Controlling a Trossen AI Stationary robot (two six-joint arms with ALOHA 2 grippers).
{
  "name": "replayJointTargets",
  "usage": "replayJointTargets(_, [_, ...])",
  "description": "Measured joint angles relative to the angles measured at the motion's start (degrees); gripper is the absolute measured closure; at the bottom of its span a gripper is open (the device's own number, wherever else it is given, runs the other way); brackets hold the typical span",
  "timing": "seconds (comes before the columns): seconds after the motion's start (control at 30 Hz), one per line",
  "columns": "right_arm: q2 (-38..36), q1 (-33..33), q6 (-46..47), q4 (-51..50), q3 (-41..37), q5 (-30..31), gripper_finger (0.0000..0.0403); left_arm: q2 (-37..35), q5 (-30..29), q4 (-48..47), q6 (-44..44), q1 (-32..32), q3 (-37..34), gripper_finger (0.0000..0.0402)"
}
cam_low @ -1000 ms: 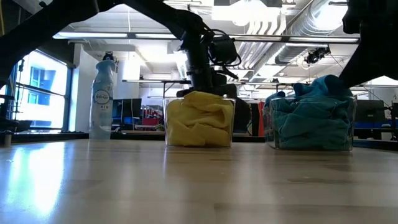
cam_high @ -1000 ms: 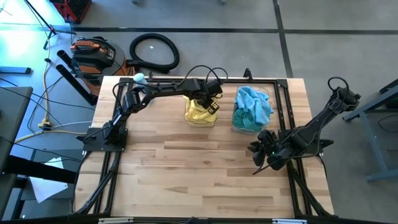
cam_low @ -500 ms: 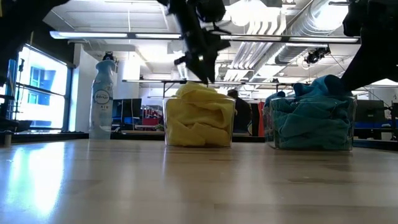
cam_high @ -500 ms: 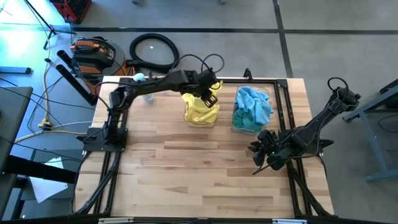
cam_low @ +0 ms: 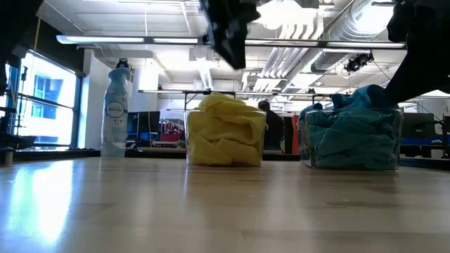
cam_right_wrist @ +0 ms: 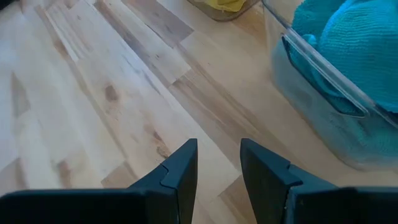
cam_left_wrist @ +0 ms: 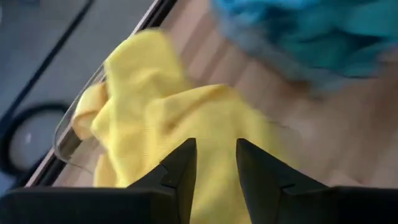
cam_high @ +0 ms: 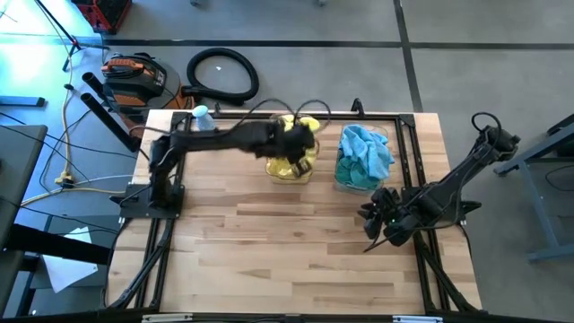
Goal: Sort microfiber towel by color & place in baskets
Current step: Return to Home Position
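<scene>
Hovering over the yellow-filled basket [cam_low: 188, 140], left claw [cam_left_wrist: 214, 143] slightly parted, empty, like right claw [cam_right_wrist: 217, 143] idle by table [cam_high: 269, 242] right edge; sorting looks done, retract home next.

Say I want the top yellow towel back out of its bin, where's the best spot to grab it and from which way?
I'd pinch the raised fold at the peak of the yellow towels, which humps above the left bin's rim. Come straight down from above: the clear walls shut off every side. The left hand hangs right over it.
</scene>
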Motion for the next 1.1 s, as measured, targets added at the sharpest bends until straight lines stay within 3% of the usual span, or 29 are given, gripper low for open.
replayJointTargets(0.13, [2.34,-0.02,-1.37,-0.13,-0.05,1.55,0.0284,-3.26,-6.84,-0.38,2.57,-7.05,0.01,0.0327])
replayJointTargets(0.27, [4.33,-0.13,-1.52,-0.15,-0.07,2.18,0.0284,-8.15,-7.86,-0.39,5.57,-12.30,-5.02,0.0378])
replayJointTargets(0.43, [4.71,-0.11,-1.24,2.01,-0.07,2.11,0.0284,-18.90,-9.25,6.74,3.98,-15.80,-21.39,0.0393])
replayJointTargets(0.57, [4.64,-0.12,-3.09,4.25,-0.07,2.33,0.0284,-30.08,-8.38,20.24,3.14,-17.83,-39.66,0.0400])
replayJointTargets(0.87, [4.64,-0.12,-4.07,5.20,-0.07,4.23,0.0284,-57.08,5.57,55.90,13.10,-17.15,-76.58,0.0401])
replayJointTargets(1.0, [4.64,-0.13,-4.07,5.25,-0.07,6.01,0.0284,-66.49,15.55,68.18,18.41,-14.21,-88.47,0.0401])
replayJointTargets(1.1, [4.64,-0.15,-4.01,5.27,-0.07,7.51,0.0284,-72.40,19.64,72.29,18.51,-11.61,-94.76,0.0401])
